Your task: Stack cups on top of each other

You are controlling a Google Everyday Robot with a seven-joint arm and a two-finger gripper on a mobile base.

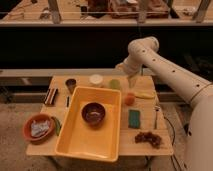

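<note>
Three small cups stand in a row along the table's far edge, behind the yellow tray [75, 140]: a dark grey-brown cup [71, 84] at the left, a cream-white cup [96, 79] in the middle and a light green cup [115, 84] at the right. They stand apart, none inside another. My white arm reaches in from the right. Its gripper [132, 82] points down just right of the green cup, well above the table and over an orange fruit [129, 99].
A wider dark-brown bowl [93, 112] sits in the tray. An orange bowl with cloth [39, 127] is at the front left. A banana [144, 94], a green sponge [134, 118], a utensil [156, 116] and a brown cluster [148, 138] lie to the right.
</note>
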